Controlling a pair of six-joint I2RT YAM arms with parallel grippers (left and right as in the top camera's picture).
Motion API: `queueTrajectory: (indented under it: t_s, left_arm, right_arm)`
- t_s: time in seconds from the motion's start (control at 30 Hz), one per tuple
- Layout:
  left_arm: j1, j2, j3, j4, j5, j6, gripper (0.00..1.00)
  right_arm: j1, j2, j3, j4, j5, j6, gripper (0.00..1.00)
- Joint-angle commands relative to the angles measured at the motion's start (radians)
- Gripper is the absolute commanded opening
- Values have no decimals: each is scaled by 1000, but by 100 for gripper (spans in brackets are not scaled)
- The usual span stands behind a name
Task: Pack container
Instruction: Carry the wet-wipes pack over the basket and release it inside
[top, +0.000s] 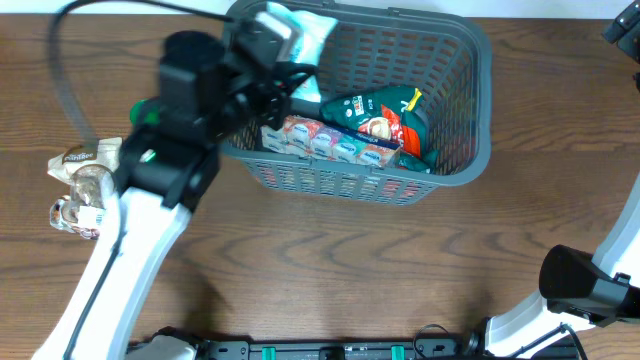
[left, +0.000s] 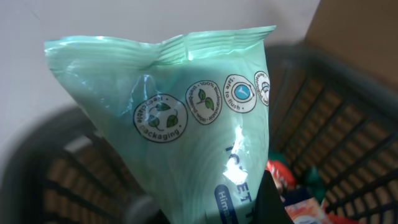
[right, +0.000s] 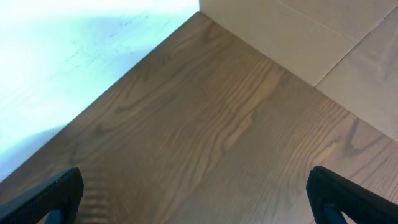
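At the far left, a snack packet with a clear window lies on the bench (top: 330, 260), not yet packed. Your left arm reaches up and across from the near left edge, its wrist bent over the container's far left corner. The left end effector (top: 282, 42) is clamped on a pale green packet (left: 186, 112) (flushable wipes, going by the printed badges), held over the container (top: 350, 182), which sits at the far middle of the bench.

I judge the step in hand to be the drop. Lower the packet a little, keep clear of the rim, then let the fingers part.

Inside, a row of small cartons (top: 330, 140) lies along the near wall with a green snack bag (top: 385, 115) just behind it. Bare floor shows toward the right end.

At the right, the right end effector (right: 199, 196) stands wide open over bare bench, holding nothing, well apart from the container.
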Motion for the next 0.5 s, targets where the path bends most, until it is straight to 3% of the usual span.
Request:
queueTrajectory:
  t_s: [0.0, 0.27, 0.3, 0.33, 0.37, 0.4, 0.47]
  left_arm:
    - [-7, 89, 13, 6, -24, -1, 6]
    - [-6, 211, 13, 13, -24, -2, 6]
    - [-6, 211, 13, 13, -24, -2, 13]
    - [-7, 211, 13, 13, -24, -2, 36]
    - [-8, 205, 13, 16, -24, -5, 69]
    - [-8, 199, 13, 21, -24, -11, 86]
    - [-8, 179, 13, 29, -24, -29, 95]
  right_arm:
    - [-5, -2, 12, -4, 4, 11, 99]
    - [-4, -2, 12, -4, 4, 11, 99]
    - [-5, -2, 12, -4, 4, 11, 99]
    - [-5, -2, 12, -4, 4, 11, 99]
    - [-5, -2, 12, -4, 4, 11, 99]
    - [-5, -2, 12, -4, 4, 11, 99]
    - [-5, -2, 12, -4, 4, 11, 99]
